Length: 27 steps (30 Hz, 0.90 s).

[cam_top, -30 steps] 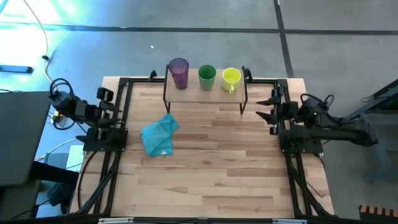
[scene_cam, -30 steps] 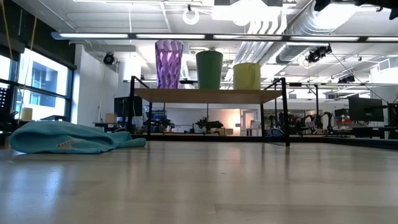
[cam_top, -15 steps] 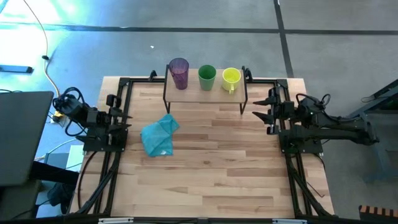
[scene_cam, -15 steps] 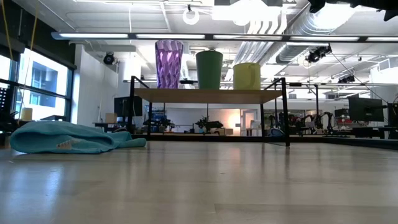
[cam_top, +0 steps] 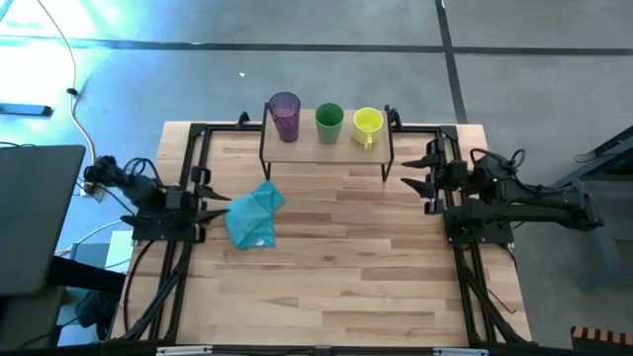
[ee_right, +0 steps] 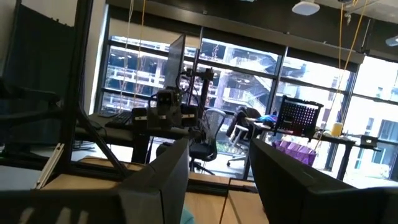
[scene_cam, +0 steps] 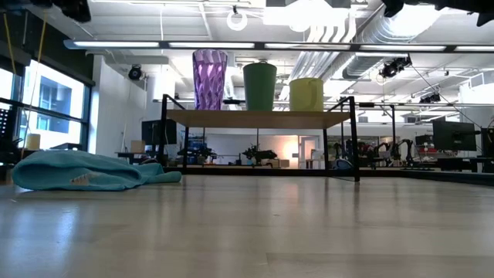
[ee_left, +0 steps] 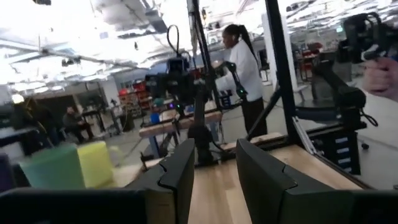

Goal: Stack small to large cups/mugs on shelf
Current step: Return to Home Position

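Low view: handle of yellow-green mug [scene_cam: 306, 94] out of sight; high view: left hand [cam_top: 213, 193] and right hand [cam_top: 410, 171] spread, empty.

Both arms are matte black, built from blocky joint housings joined by slimmer links. The left arm [cam_top: 148, 198] has black cables [cam_top: 104, 168] looping loosely from its rear housing. The right arm [cam_top: 514, 203] has thinner black loops arching over its wrist. The left gripper [cam_top: 216, 203] and right gripper [cam_top: 410, 173] each have two pointed prongs. Up close, the fingers [ee_left: 180, 177] are broad dark slabs with flat inner faces and bevelled edges.
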Each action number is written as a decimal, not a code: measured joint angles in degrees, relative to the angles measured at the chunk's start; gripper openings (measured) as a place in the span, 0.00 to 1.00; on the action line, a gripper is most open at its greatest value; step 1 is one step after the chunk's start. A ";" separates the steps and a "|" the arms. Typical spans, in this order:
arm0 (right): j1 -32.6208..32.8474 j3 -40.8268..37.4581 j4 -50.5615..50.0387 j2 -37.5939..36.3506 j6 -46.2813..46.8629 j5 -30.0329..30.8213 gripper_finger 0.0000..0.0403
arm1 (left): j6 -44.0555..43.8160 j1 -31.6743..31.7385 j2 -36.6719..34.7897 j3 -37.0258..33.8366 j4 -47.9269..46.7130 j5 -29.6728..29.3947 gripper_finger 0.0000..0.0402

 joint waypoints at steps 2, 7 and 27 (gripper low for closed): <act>0.00 0.00 -0.67 0.02 0.25 -0.13 0.40 | -1.97 2.71 0.00 -1.73 0.45 3.74 0.27; -0.02 0.00 -1.69 0.02 1.06 -0.24 0.40 | -7.00 10.39 0.00 -5.64 3.30 14.98 0.27; 0.00 0.00 -5.74 0.01 1.07 -0.28 0.40 | -13.63 30.99 1.17 -7.73 3.87 37.05 0.27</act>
